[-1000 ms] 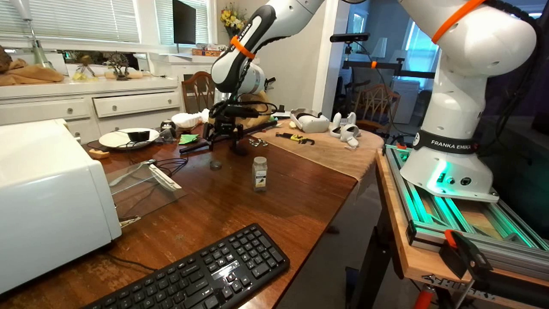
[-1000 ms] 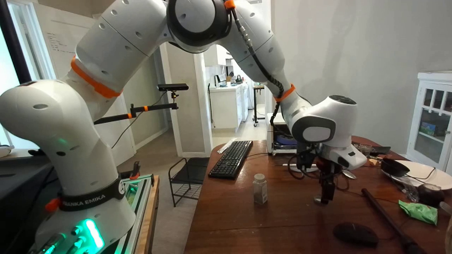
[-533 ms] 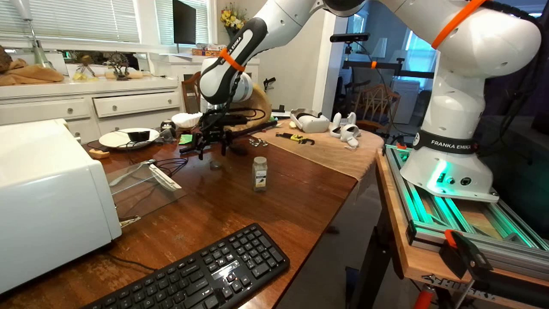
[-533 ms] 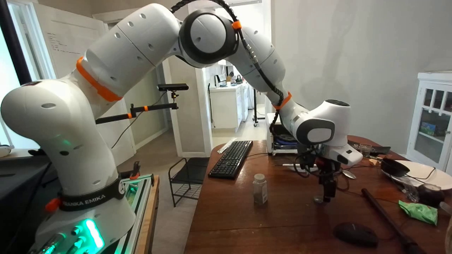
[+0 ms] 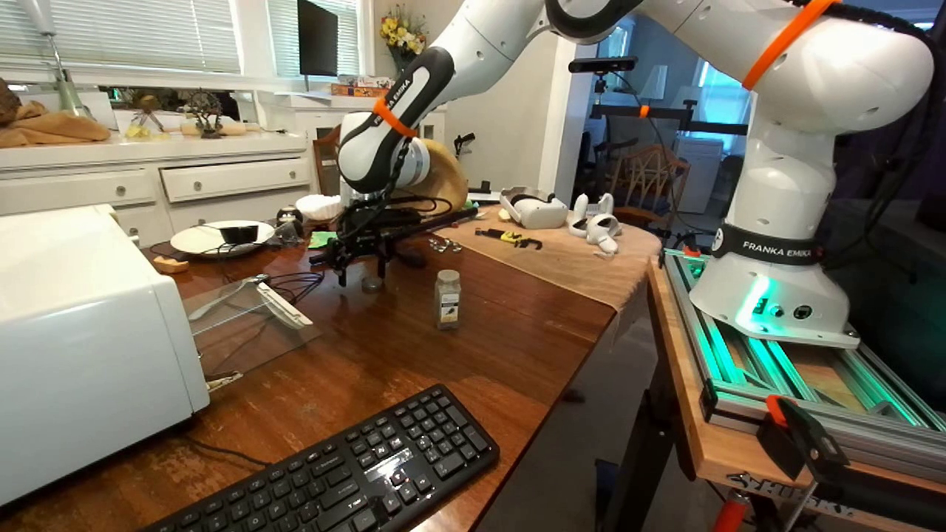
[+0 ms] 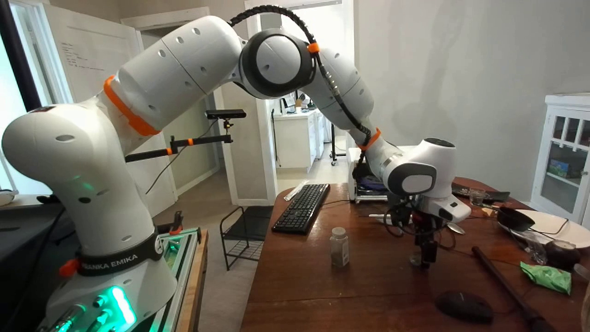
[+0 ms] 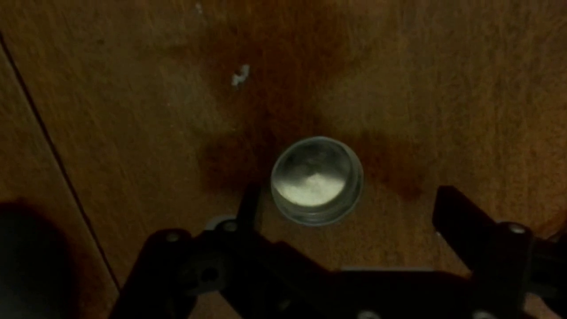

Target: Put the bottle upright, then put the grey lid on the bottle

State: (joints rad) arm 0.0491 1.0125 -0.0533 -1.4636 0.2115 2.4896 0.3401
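Observation:
The small see-through bottle point(image 5: 447, 301) stands upright on the wooden table, with a pale top and a darker lower part; it also shows in an exterior view point(image 6: 339, 248). The round grey lid point(image 7: 315, 180) lies on the table, apart from the bottle; it also shows in both exterior views point(image 5: 372, 284) point(image 6: 415, 259). My gripper point(image 5: 362, 275) is open and points down just above the lid. In the wrist view the lid is between the fingers of the gripper point(image 7: 347, 192), slightly beyond the tips and nearer the left finger point(image 7: 250, 206). Nothing is held.
A black mouse point(image 6: 463, 306) and a dark rod point(image 6: 507, 286) lie near the gripper. A black keyboard point(image 5: 355, 473) lies at the table edge. A white oven-like box point(image 5: 89, 340), cables point(image 5: 295, 284) and a plate point(image 5: 199, 240) also stand or lie on the table.
My gripper has moved toward the white box and turned, then lowered over the lid. It stays open. The bottle and lid have not moved.

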